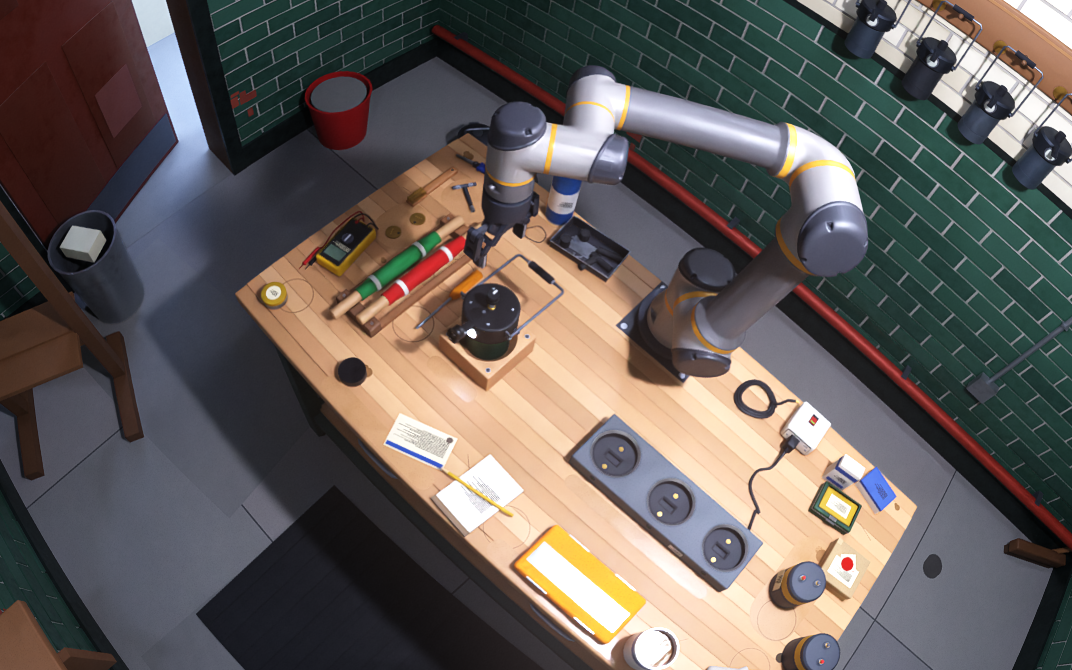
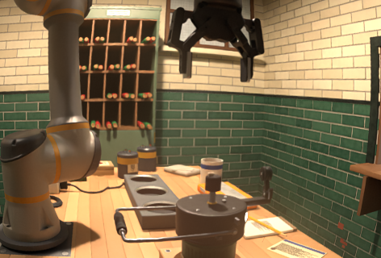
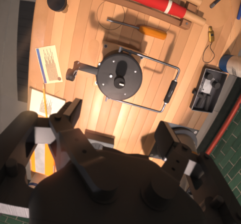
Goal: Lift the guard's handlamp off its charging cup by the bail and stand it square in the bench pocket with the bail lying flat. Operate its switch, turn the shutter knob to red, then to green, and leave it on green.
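Observation:
The handlamp's lower body is hidden in the wooden bench pocket [image 1: 486, 357]. The handlamp [image 1: 489, 317] is a dark round can standing upright there, with a shutter knob [image 3: 119, 81] on its lid. A side lever [image 3: 74, 71] sticks out toward the bench front. Its wire bail [image 3: 170, 91] lies flat, reaching toward the arm's base. My gripper [image 2: 215, 68] hangs open and empty high above the lamp, off to its rear side.
A grey charging block [image 1: 665, 500] with three empty cups sits toward the right end. A rack with red and green flags [image 1: 407, 268], a screwdriver [image 3: 143, 29] and a parts tray [image 1: 588, 247] lie close behind the lamp. Two dark canisters [image 1: 798, 583] stand at the right corner.

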